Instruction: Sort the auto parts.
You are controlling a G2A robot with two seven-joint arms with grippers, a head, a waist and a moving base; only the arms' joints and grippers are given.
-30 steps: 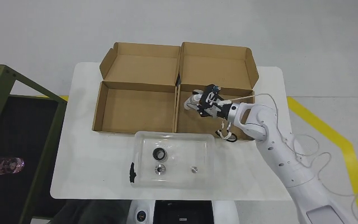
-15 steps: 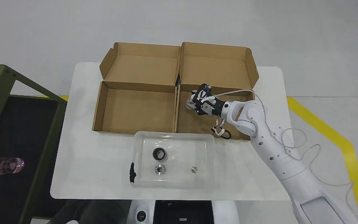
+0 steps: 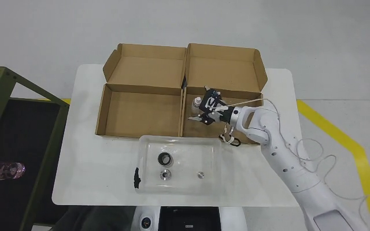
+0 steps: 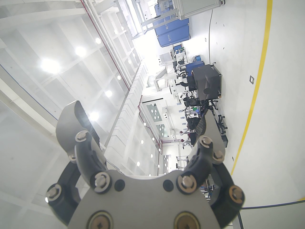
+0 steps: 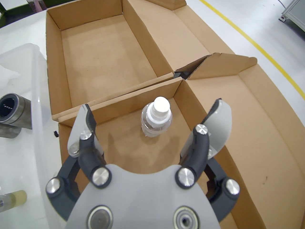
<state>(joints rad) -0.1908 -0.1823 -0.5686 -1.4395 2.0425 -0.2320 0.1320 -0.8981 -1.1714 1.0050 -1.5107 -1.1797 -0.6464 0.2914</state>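
Observation:
A small clear bottle [image 5: 157,117] with a white cap stands upright on the floor of the right cardboard box [image 5: 250,125], near the corner by the wall shared with the left box. My right gripper [image 5: 153,109] is open just to the right of it, one finger on each side, not touching it. From above, the bottle [image 3: 198,103] and right gripper [image 3: 202,111] sit at the right box's [image 3: 196,128] left end. A clear tray [image 3: 214,144] holds a dark-bored steel bearing [image 3: 165,159], a second metal part [image 3: 166,174] and a small one [image 3: 200,174]. My left gripper [image 4: 139,114] is open, pointing at the hall.
The left cardboard box [image 3: 139,112] has a bare floor, with its lid folded back at the far side. A small black piece [image 3: 136,178] lies at the tray's left edge. White table [image 3: 87,150] lies free left of the tray.
The right gripper held the bottle over the right box's left end; its fingers have since spread and the bottle now stands free on the box floor.

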